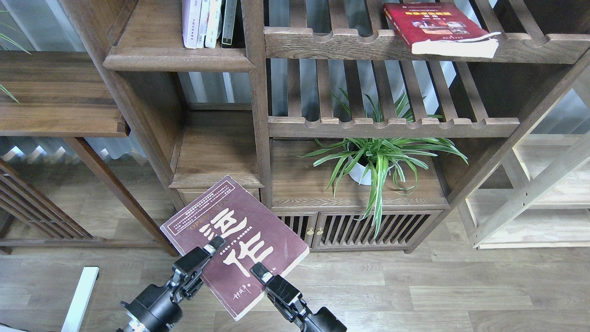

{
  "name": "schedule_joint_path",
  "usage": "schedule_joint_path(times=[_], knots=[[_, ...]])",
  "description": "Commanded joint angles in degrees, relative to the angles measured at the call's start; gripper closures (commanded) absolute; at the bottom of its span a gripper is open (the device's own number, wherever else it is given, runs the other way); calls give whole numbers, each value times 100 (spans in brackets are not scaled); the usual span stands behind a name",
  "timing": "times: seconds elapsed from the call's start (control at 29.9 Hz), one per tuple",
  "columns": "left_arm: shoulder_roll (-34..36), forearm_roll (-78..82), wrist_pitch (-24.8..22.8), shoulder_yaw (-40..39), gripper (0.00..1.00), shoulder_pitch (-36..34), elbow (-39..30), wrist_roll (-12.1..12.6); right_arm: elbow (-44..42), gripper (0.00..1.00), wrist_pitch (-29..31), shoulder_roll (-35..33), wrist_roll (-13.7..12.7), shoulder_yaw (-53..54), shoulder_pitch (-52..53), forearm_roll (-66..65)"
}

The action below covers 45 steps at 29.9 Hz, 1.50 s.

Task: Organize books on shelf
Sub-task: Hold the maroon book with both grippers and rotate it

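Holding the dark maroon paperback with big white Chinese characters (235, 244) between them, left jaws (213, 246) and right jaws (258, 271) each pinch its lower cover, keeping it flat and low, well below the solid dark-brown wooden shelf (177, 57) where pale books (203, 23) stand upright

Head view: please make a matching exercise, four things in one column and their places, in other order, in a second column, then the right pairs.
Things:
1. maroon book
2. red book
3. spider plant
4. upright books

Places:
A. lying on the upper slatted rack
B. standing on the solid shelf, upper left
C. held up between left gripper and right gripper
D. on the board under the lower slatted rack

Pairs: 1-C, 2-A, 3-D, 4-B
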Motion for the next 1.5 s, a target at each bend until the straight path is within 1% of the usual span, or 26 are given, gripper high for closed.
schedule_joint_path(times=[0.0,0.07,0.13,0.47,0.77,0.8,0.87,0.9,0.97,1.0,1.07,1.1,1.14,1.24,1.3,1.37,1.47], knots=[[-65,-5,0,-9,82,11,0,9,-9,96,0,-8,-1,-424,1,1],[-100,-5,0,-18,86,37,0,9,-9,96,0,-8,-1,-424,1,1],[-91,-5,0,-35,94,46,0,9,-9,96,0,-8,-1,-424,1,1],[-21,-14,0,-106,97,37,-35,18,-114,94,0,-8,-1,-336,1,9],[278,-5,0,-62,97,55,-71,27,-140,93,0,-8,-1,-327,10,9],[295,-5,0,-62,97,55,-71,27,-149,89,0,-8,-1,-319,10,1],[304,-5,0,-62,97,55,-71,27,-193,68,0,-8,-1,-310,45,-8],[304,-5,0,-62,97,55,-71,27,-211,60,0,-8,-1,-301,54,-8],[304,-5,0,-62,97,55,-71,27,-237,55,0,-8,-9,-284,54,-8],[304,-5,0,-62,97,63,-71,27,-246,48,0,-8,-9,-275,54,-26],[304,-5,0,-62,97,63,-71,27,-255,30,0,-8,-9,-275,54,-43],[331,-14,0,-70,97,63,-71,18,-264,25,0,-8,-9,-275,63,-78],[357,-14,0,-79,97,63,-71,18,-281,21,0,-8,-9,-266,63,-105],[410,-14,0,-123,97,63,-79,18,-404,4,0,-8,-9,-205,72,-114],[410,-14,0,-158,97,63,-79,9,-518,1,0,-8,-9,-117,72,-105],[410,-23,0,-246,97,72,-79,-17,-693,1,0,-8,-1,50,72,-96],[410,-14,0,-334,97,72,-79,-8,-1359,1,0,-8,17,584,98,-61]])
